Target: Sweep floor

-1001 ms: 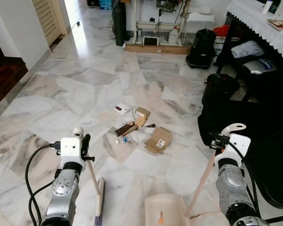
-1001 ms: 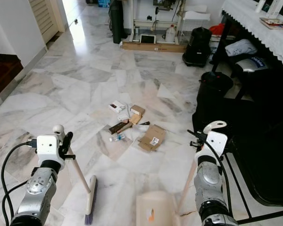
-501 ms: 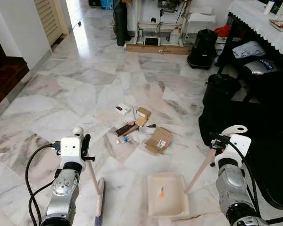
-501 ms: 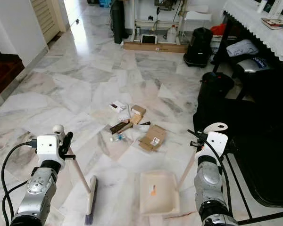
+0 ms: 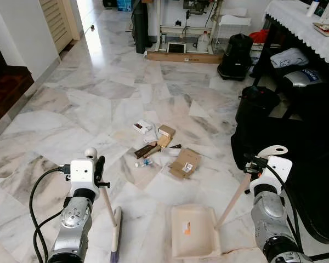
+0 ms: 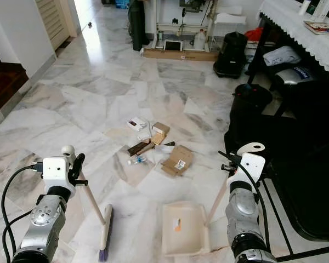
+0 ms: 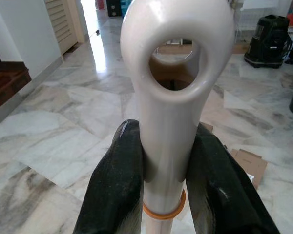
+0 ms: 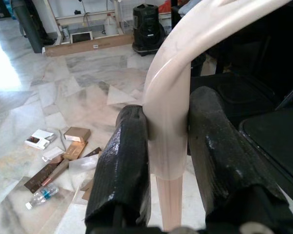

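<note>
A: Starting at the left, what is the left gripper [image 7: 166,180] doing?

B: Its two black fingers [image 7: 115,185] are clamped on the broom [image 5: 113,219] just under the handle's hanging loop. The shaft slants down to the bristle head, which rests on the marble floor [image 5: 71,109] near the robot's feet.

A: And the rubbish?

B: The litter pile [image 5: 160,149] lies mid-floor, ahead of both tools and well apart from the broom head: a flattened cardboard box [image 5: 184,163], a small plastic bottle [image 5: 143,163], a few little cartons and wrappers.

A: Further right?

B: The dustpan [image 5: 193,231] sits flat on the floor, mouth toward the broom and still short of the pile. Its long handle rises to the right gripper [image 8: 168,156], whose jaws are closed on the curved top of that handle.

A: What could go wrong?

B: I'd judge the gap to be the trouble. A long stroke over slick marble could scatter the light wrappers or roll the bottle away, perhaps toward the black furniture [image 5: 296,137] along the right side. If the pan lifts or tilts, debris will slide under its lip.
</note>
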Available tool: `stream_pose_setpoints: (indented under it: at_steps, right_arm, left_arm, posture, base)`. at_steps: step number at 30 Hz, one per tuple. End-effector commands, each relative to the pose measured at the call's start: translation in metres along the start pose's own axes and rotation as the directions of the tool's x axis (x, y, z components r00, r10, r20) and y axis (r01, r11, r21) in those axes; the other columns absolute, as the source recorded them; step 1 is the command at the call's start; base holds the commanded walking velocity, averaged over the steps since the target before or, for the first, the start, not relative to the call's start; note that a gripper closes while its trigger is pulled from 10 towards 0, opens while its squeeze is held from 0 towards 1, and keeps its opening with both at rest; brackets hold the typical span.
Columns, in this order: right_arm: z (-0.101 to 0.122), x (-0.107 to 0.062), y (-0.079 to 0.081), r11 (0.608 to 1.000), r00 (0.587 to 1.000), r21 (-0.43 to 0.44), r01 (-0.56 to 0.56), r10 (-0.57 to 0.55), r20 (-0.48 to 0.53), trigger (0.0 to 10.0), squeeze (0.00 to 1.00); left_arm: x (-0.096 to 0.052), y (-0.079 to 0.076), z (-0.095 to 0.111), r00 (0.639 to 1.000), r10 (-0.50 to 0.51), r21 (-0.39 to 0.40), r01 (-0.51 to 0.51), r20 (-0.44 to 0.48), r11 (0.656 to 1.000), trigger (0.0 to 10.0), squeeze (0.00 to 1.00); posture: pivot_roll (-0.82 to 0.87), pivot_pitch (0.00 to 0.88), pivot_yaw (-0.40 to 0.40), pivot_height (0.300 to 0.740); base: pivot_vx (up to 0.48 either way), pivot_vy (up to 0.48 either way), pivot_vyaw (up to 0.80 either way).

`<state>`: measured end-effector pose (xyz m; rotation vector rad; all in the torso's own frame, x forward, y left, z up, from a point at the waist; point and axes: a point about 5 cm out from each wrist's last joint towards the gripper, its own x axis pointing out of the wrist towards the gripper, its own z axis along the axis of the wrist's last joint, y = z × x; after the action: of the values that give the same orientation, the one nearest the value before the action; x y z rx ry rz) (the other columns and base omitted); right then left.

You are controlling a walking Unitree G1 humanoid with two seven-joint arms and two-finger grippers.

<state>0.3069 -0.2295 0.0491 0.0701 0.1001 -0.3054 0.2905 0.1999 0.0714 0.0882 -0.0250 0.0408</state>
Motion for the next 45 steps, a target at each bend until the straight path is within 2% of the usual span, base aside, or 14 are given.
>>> stream_pose_setpoints:
  at_steps: [1,20,21,22,23,24,25,45]
  right_arm:
    - [0.005,0.002,-0.003,1.0,1.0,0.005,0.012,-0.012,0.02,10.0,0.0]
    - [0.005,0.002,-0.003,1.0,1.0,0.005,0.012,-0.012,0.02,10.0,0.0]
    - [0.002,0.001,-0.003,1.0,1.0,0.016,0.013,-0.013,0.001,10.0,0.0]
    - [-0.001,-0.002,0.006,0.998,0.999,0.034,-0.049,0.049,0.009,10.0,0.0]
    - [-0.001,-0.002,0.006,0.998,0.999,0.034,-0.049,0.049,0.009,10.0,0.0]
    - [-0.003,-0.007,0.017,0.991,0.992,0.051,-0.127,0.126,0.029,10.0,0.0]
    - [-0.002,-0.008,0.02,0.988,0.989,0.053,-0.142,0.141,0.038,10.0,0.0]
    - [0.0,-0.007,0.021,0.988,0.988,0.04,-0.147,0.145,0.05,10.0,0.0]
  left_arm:
    - [0.004,0.0,0.009,0.999,-0.012,0.007,0.011,0.033,1.0,10.0,0.0]
    - [0.004,0.0,0.009,0.999,-0.012,0.007,0.011,0.033,1.0,10.0,0.0]
    - [0.005,-0.001,0.01,0.999,-0.015,0.004,0.015,0.034,1.0,10.0,0.0]
    - [0.006,-0.007,0.011,0.999,-0.031,-0.015,0.032,0.042,0.999,10.0,0.0]
    - [0.006,-0.007,0.011,0.999,-0.031,-0.015,0.032,0.042,0.999,10.0,0.0]
    - [0.009,-0.014,0.012,0.998,-0.048,-0.039,0.05,0.052,0.998,10.0,0.0]
    - [0.01,-0.015,0.013,0.997,-0.051,-0.044,0.053,0.053,0.998,10.0,0.0]
    - [0.012,-0.012,0.015,0.997,-0.053,-0.034,0.055,0.052,0.998,10.0,0.0]
  posture:
    - [-0.03,0.0,-0.024,0.74]
    - [-0.03,0.0,-0.024,0.74]
    - [0.0,0.0,0.0,0.74]
    - [-0.05,0.0,0.0,0.74]
    - [-0.05,0.0,0.0,0.74]
    - [-0.05,0.0,0.001,0.74]
    - [-0.05,0.0,0.0,0.74]
    - [-0.04,0.0,-0.001,0.74]
  base:
    - [0.0,0.0,0.0]
    - [0.0,0.0,0.0]
    - [0.0,0.0,0.0]
    - [0.0,0.0,0.0]
    - [0.0,0.0,0.0]
    - [0.0,0.0,0.0]
    - [0.0,0.0,0.0]
    - [0.0,0.0,0.0]
